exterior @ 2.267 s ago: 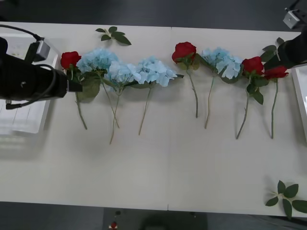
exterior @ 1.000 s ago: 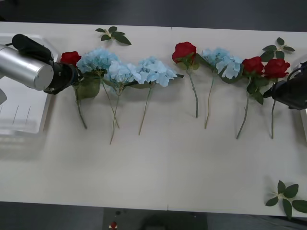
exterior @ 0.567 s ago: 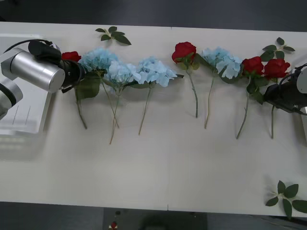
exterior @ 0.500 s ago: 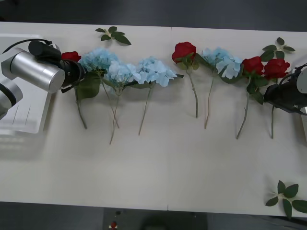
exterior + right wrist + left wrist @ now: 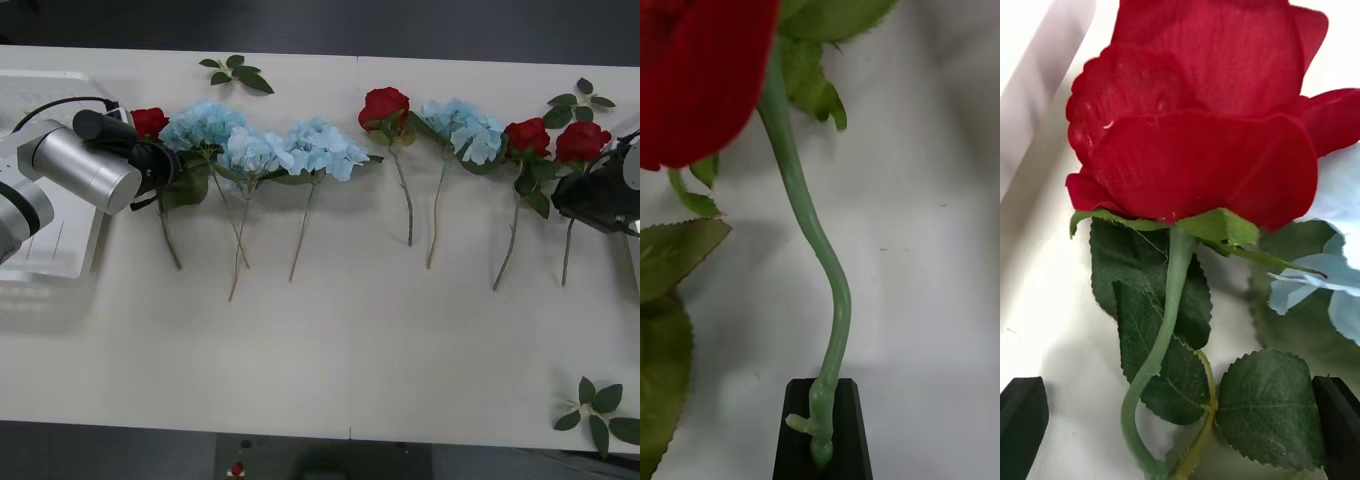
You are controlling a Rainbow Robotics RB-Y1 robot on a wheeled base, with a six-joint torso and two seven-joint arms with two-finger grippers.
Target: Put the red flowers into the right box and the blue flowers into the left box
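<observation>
- The flowers lie in one row across the desk [image 5: 330, 340], heads toward the far edge and stems toward the near edge, so each stem is open to a grasp from the side.
- The left gripper [image 5: 168, 168] is low at the left end of the row, just beside the left box [image 5: 40, 262]. In the left wrist view its black fingers [image 5: 1022, 416] stand wide apart with the stem of the leftmost red rose [image 5: 1199, 127] between them; they touch nothing yet, so the jaws are open and empty.
- This rose [image 5: 148, 122] lies touching the blue flowers [image 5: 262, 146], so the jaws straddle the leafy stem below the bloom, probably to avoid catching blue petals.
- The right gripper [image 5: 572, 204] is at the far end of the row from the left box, over the stem of the rightmost red rose [image 5: 582, 142].
- In the right wrist view the jaws look closed on that stem [image 5: 814, 247] near its knobbly joint; one black finger [image 5: 820, 442] lies under it.
- Holding the stem not far below the bloom likely lets the bloom hang free for the carry to the right box, which I judge lies just past this end of the row.
- The blue flowers [image 5: 462, 128] and two more roses lie untouched between the arms.
</observation>
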